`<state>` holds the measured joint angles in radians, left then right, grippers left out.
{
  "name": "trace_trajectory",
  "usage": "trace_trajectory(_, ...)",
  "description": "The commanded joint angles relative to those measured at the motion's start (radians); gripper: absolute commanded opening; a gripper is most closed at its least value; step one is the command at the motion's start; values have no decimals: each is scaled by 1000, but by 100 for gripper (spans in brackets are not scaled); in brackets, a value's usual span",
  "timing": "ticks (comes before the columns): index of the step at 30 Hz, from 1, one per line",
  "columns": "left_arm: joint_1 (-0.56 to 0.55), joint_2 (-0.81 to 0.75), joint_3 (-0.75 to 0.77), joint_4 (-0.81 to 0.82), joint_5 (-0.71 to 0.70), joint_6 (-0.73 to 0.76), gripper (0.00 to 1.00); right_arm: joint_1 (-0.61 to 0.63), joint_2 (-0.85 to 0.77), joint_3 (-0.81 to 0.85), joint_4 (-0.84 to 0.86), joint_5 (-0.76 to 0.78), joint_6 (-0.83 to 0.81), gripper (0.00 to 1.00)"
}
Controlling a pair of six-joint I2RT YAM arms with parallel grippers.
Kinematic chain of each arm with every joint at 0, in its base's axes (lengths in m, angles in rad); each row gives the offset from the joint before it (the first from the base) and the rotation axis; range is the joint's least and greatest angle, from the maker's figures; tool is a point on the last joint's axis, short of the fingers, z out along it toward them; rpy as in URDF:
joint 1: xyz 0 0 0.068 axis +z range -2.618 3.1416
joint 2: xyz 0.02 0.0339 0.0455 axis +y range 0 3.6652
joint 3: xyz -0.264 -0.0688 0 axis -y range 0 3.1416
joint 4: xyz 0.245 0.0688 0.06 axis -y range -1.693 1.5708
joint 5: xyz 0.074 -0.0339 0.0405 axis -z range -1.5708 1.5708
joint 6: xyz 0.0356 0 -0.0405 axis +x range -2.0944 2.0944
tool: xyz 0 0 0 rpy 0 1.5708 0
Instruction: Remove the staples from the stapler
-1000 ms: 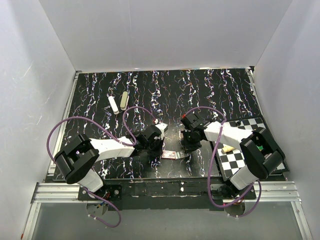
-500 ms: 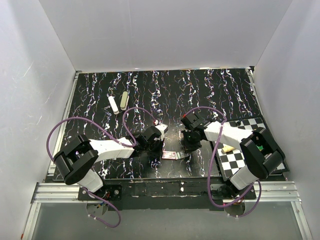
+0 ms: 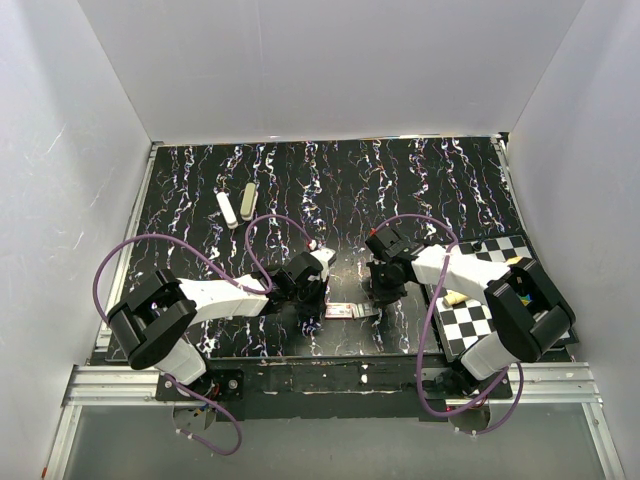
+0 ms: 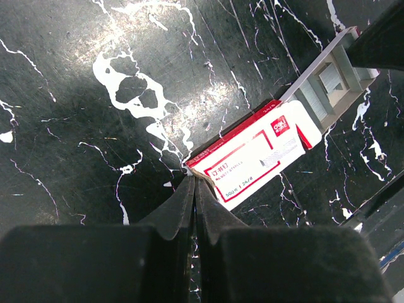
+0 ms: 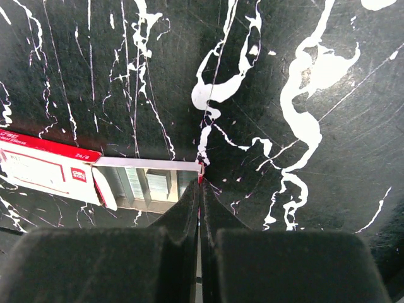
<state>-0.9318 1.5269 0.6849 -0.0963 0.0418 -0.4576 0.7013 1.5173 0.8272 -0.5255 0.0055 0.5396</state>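
A red and white staple box lies near the table's front edge between my grippers. Its grey inner tray is slid partly out and holds staple strips. My left gripper is shut on the end flap of the box sleeve. My right gripper is shut on the end wall of the tray. In the top view the left gripper and right gripper flank the box. The beige stapler lies far back left, away from both grippers.
A pale stick lies beside the stapler. A black and white checkered board lies at the right, with a small cream piece on it. Purple cables loop over both arms. White walls enclose the table.
The right arm has shifted slightly to the right. The box and the left gripper stay where they were.
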Motion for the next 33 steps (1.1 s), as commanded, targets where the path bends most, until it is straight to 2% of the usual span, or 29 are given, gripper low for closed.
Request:
trace_trajectory(1,-10,3,-30,-91,-3,5,0,-5,-25,-5,-11,19,-1,1)
trace_trajectory(33,-24,-10,-16,-111,-3,-30,0,-3,14,20,24,-38,56,1)
